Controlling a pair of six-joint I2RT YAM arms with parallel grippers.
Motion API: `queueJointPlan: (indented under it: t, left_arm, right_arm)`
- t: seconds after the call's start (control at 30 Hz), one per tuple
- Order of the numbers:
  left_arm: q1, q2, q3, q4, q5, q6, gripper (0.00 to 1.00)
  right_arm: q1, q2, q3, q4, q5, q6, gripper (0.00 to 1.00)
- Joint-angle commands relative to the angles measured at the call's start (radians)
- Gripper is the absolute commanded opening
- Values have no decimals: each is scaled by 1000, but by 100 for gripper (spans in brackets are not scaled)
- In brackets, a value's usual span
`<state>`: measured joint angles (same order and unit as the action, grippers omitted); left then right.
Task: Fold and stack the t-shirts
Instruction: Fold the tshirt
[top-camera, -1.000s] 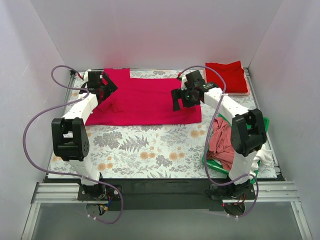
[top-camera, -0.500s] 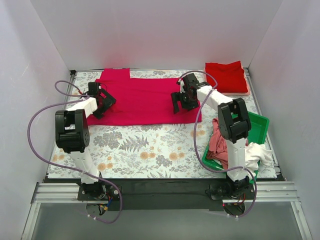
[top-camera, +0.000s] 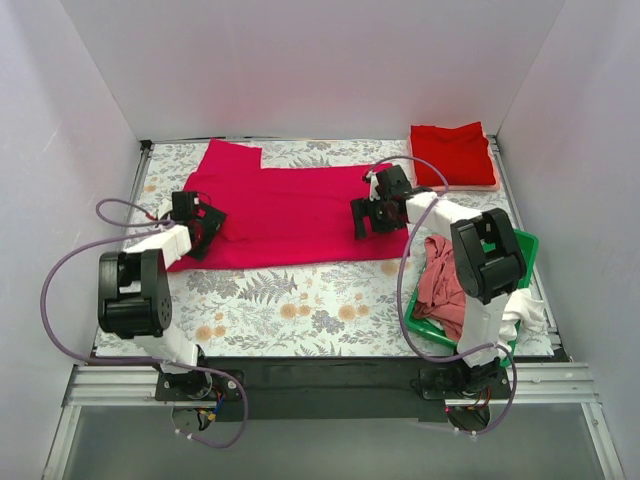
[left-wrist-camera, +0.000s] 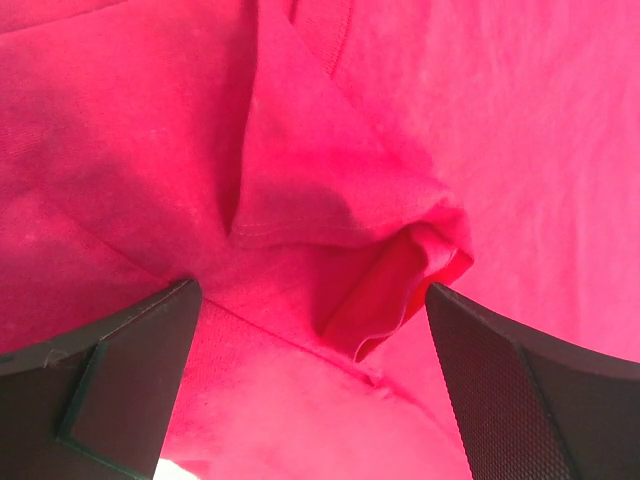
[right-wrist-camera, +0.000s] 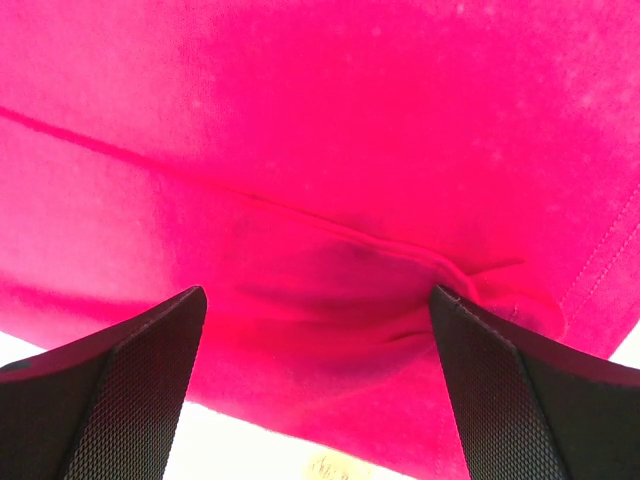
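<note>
Dragging cloth toward the near edge, both jaws released, at 9 and 3 o'clock of magenta tee (top-camera: 290, 210); could pinch bunched cloth unevenly, skewing fold.

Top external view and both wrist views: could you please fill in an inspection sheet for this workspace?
surface: floral table cover, lying flat.
job's things: magenta t-shirt folded in half lengthwise, one sleeve bunched; red t-shirt folded at the far right corner; dusty-pink t-shirt and white t-shirt crumpled in the green tray.
clutter: green tray only; nothing else seen.
grippers: left gripper and right gripper both open, down on the magenta t-shirt's two ends, nothing held.
cables: purple cables loop off each arm.
surroundings: white walls; metal rail at the near edge.
</note>
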<state>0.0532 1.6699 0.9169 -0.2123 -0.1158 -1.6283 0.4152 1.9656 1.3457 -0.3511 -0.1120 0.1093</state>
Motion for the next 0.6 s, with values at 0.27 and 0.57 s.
queueJointPlan:
  t: [0.27,0.57]
  left_arm:
    - [5,-461,-363,-308,-151,-180,97]
    - [4,-469,-326,-250,-79,-176,97]
  right_arm:
    - [71,-273,-368,-2,58,69,98]
    - [74,-340,-350,-15,54,41,98]
